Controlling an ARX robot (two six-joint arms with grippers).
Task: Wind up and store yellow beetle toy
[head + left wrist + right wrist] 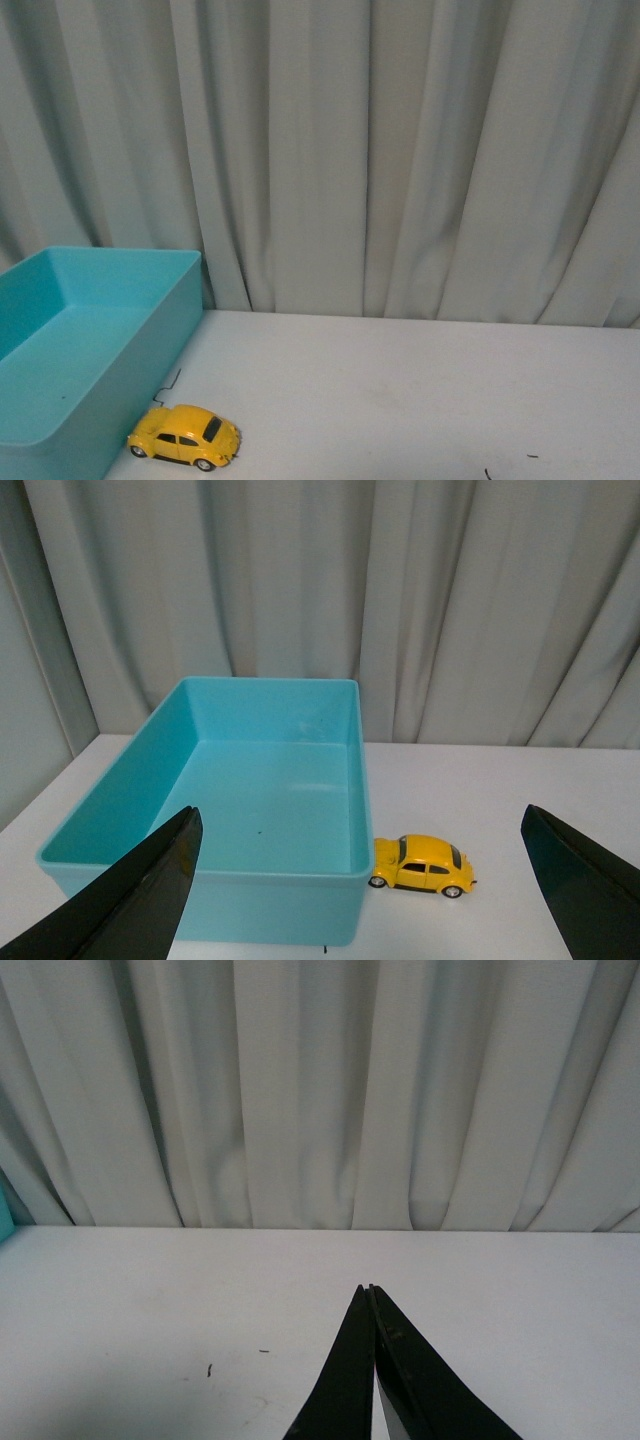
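My left jaws are spread wide. Their two dark tips sit at the far corners of the left wrist view and grip nothing. That arm is held up above the counter [420, 390] on the near side of the blue bin [270, 905]. It is tilted down enough that I look into the bin's bare floor and along the counter beside it.

The yellow toy car [422, 864] stands on its four wheels on the counter, outside the bin and just beside its right wall [140, 380], close to the near corner. One end points at that wall and the other away from it. I cannot tell whether the car [184, 437] touches the wall or stops just short. It is well below and ahead of my left jaws.

My right jaws are pressed tip to tip and grip nothing. That arm is well apart from the car and off to the right. It points out over bare counter toward the pale curtain [330, 1090] at the back. A few small dark specks [209, 1368] lie on the counter near it. A sliver of the bin shows at one edge of the right wrist view.
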